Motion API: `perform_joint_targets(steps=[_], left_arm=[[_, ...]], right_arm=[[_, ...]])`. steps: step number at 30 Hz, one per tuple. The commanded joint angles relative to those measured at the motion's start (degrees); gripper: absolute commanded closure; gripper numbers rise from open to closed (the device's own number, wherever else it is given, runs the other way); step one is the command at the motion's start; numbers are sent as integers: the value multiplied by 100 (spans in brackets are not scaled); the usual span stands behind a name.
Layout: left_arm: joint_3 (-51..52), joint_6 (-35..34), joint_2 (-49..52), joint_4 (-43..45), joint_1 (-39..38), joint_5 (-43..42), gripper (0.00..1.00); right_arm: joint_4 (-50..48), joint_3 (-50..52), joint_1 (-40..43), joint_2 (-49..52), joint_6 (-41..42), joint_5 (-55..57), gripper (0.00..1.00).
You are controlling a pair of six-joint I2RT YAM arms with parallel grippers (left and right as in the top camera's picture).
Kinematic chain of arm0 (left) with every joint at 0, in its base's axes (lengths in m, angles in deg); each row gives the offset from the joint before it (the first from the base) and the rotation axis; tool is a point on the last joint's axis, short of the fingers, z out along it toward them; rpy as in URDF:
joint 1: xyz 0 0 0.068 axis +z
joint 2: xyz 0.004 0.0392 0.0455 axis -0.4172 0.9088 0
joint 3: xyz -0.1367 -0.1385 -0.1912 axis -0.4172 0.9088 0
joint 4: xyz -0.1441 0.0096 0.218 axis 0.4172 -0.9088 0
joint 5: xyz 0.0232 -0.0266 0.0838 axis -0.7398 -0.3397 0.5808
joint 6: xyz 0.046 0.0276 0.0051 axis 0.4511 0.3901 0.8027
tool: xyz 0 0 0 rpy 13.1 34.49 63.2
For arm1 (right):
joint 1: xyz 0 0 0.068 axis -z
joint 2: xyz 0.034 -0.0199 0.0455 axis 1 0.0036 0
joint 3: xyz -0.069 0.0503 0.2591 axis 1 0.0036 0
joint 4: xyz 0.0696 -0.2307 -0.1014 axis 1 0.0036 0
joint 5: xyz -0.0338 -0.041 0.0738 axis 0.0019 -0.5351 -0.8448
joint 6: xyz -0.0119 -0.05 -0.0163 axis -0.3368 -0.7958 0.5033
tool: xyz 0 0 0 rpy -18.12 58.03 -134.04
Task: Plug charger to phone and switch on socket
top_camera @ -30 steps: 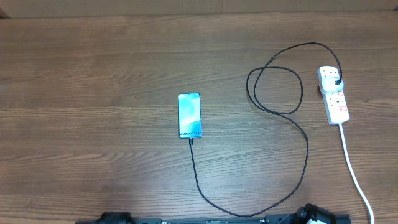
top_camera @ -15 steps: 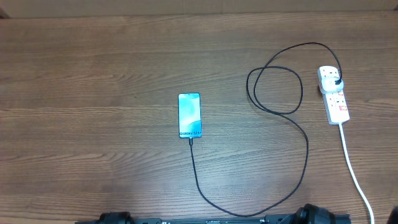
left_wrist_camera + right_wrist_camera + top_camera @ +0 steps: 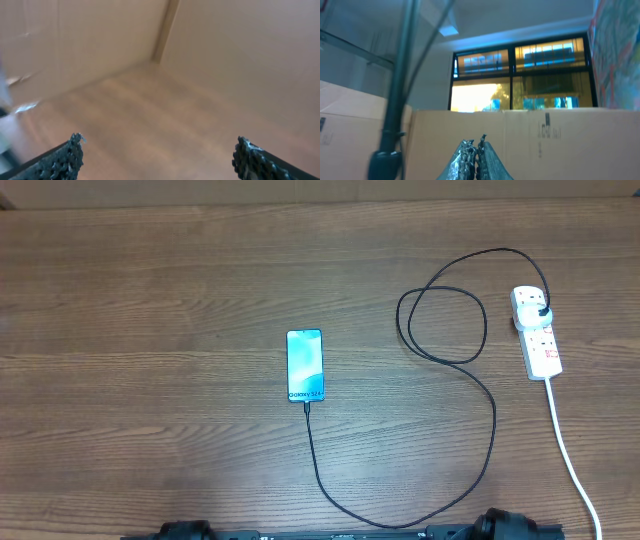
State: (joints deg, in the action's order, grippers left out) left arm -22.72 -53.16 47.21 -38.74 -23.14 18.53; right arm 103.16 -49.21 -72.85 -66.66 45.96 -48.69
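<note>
Clearly, a thin black charger cable (image 3: 495,420) is linking teal-screened phone (image 3: 305,366) to white power strip (image 3: 537,332); left gripper (image 3: 160,146) is gaping, right gripper (image 3: 475,146) nearly shut.

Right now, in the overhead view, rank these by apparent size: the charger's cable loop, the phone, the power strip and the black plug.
1. Cable loop.
2. Power strip and phone: too alike to rank; the strip is longer, the phone wider.
3. Black plug.

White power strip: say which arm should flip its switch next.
Right, probably. The white oblong power strip lies at the wooden table's right edge, on the side of the right arm's base. The thin black charger cable already meets the blue-screened phone.
</note>
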Motion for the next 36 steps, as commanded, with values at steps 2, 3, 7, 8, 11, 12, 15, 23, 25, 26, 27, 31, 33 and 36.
perform_joint_targets(steps=[2, 3, 7, 8, 11, 12, 15, 23, 25, 26, 27, 31, 33, 36], left_arm=[[267, -367, -55, 704, 28, -267, 0], [376, -431, -55, 866, 28, -267, 0], [1143, -463, -55, 1775, 28, -289, 0], [1388, -463, -55, 2055, 28, -367, 0], [2114, -459, -55, 2931, 28, -866, 1], [2382, -459, -55, 3252, 28, -1047, 0], [3303, -302, -55, 4293, 28, -1502, 0], [5558, -35, -55, 6959, 28, -1722, 0], [6094, 280, -55, 7580, 31, -1943, 0], [6369, 411, -55, 7879, 28, -2070, 1], [6629, 492, -55, 8159, 31, -2170, 0], [7449, 529, -55, 8979, 31, -2439, 1], [7809, 527, -55, 9339, 31, -2518, 1], [8203, 527, -55, 9626, 31, -2518, 1]], right_arm=[[-26, 240, -48, -474, -87, 511, 93], [-57, 293, -50, -592, -87, 555, 93], [-142, 483, -160, -1023, -90, 791, 92], [-140, 487, -201, -1104, -96, 861, 92], [-107, 470, -308, -1202, -376, 890, 92], [-109, 442, -343, -1202, -389, 894, 91], [-94, 398, -431, -1202, -385, 887, 91], [-122, 391, -483, -1202, -387, 887, 90], [-162, 391, -483, -1202, -385, 887, 90], [-184, 391, -483, -1202, -385, 883, 90], [-201, 391, -483, -1202, -382, 883, 90], [-234, 391, -483, -1202, -382, 883, 90], [-262, 391, -483, -1202, -385, 866, 90], [-289, 393, -483, -1202, -382, 820, 90]])
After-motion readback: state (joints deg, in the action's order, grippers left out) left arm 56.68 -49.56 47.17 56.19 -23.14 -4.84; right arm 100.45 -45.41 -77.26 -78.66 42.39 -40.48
